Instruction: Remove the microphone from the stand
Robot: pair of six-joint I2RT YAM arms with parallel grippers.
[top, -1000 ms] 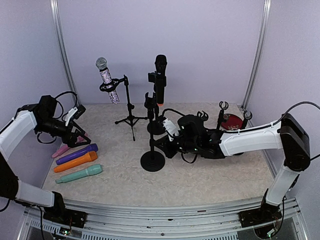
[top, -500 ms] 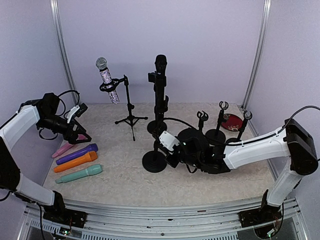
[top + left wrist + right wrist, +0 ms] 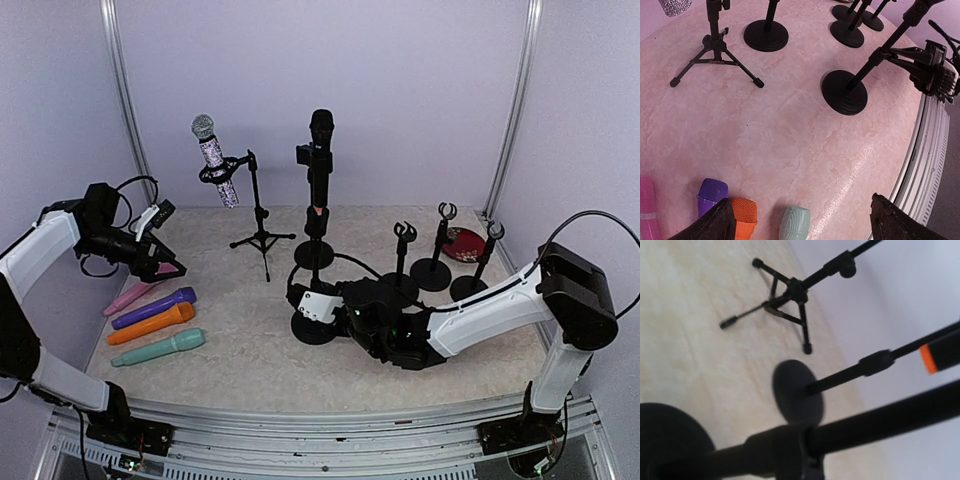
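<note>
A black microphone (image 3: 321, 150) stands upright in a round-base stand (image 3: 313, 254) at the back centre. A glitter microphone (image 3: 212, 160) leans in a tripod stand (image 3: 259, 215) to its left. In front, my right gripper (image 3: 318, 304) is shut low on the pole of an empty round-base stand (image 3: 313, 328). That pole (image 3: 875, 425) runs across the bottom of the right wrist view, and the stand's base (image 3: 844, 92) shows in the left wrist view. My left gripper (image 3: 160, 262) hangs open at the far left with nothing between its fingers (image 3: 715, 225).
Pink (image 3: 135, 293), purple (image 3: 153, 308), orange (image 3: 150, 324) and teal (image 3: 158, 348) microphones lie in a row at the left. Three empty small stands (image 3: 437, 245) and a red object (image 3: 466, 243) stand at the back right. The table's front rail (image 3: 927, 150) runs nearby.
My right gripper has turned but stayed low beside the near stand's pole. The left gripper has drifted slightly and stays open.
</note>
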